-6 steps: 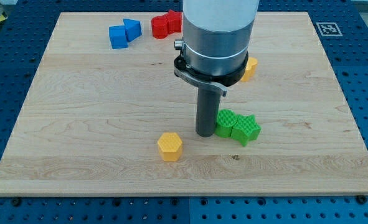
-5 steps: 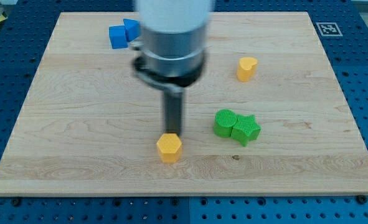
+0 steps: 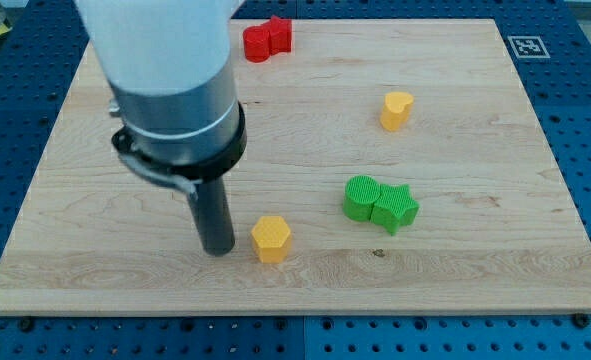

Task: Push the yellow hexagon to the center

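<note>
The arm carries a plain rod with no jaws to open or close; my tip (image 3: 217, 249) rests on the wooden board (image 3: 495, 240) just left of the yellow hexagon (image 3: 272, 238), which sits low and left of centre. Two green blocks (image 3: 379, 203) touch, right of the hexagon

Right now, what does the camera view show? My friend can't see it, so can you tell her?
My tip sits just left of the yellow hexagon near the wooden board's bottom edge. To the view's right lie two touching green blocks and a yellow heart; red blocks sit at the top.
</note>
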`<action>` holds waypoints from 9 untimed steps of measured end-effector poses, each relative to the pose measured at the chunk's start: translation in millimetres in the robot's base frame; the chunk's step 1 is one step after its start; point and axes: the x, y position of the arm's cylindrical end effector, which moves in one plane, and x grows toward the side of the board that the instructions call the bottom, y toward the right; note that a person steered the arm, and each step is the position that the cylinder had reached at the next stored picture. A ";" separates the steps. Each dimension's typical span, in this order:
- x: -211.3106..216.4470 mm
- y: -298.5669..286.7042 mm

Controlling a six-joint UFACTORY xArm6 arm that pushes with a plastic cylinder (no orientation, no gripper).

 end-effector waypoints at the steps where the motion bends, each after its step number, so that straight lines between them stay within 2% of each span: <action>1: 32.3 23.6; 2: 33.0 58.6; 4: 32.8 9.6; 9: 13.6 49.3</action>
